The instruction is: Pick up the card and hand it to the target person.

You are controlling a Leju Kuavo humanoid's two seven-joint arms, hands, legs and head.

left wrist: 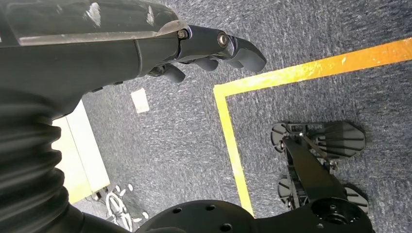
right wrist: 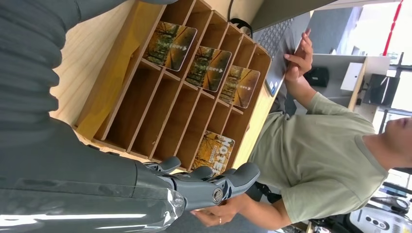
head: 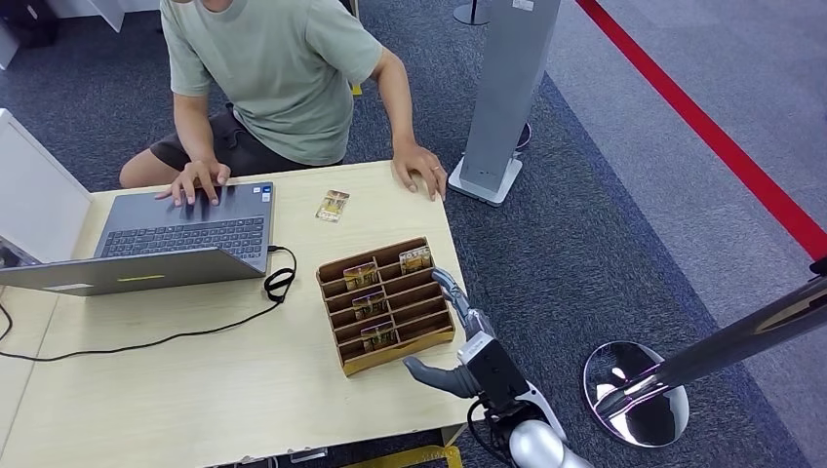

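Wooden rack (head: 343,288) sits on the bench (head: 195,390) with cards standing in its slots. The right hand (head: 458,327) is just beside the rack's right side, fingers apart, holding nothing. One card (head: 415,259) stands in the far right slot, near the fingers. Another card (head: 333,206) lies flat on the bench by the person (head: 273,68). The left hand (left wrist: 194,48) hangs over the floor, fingers loosely apart, with nothing in it.
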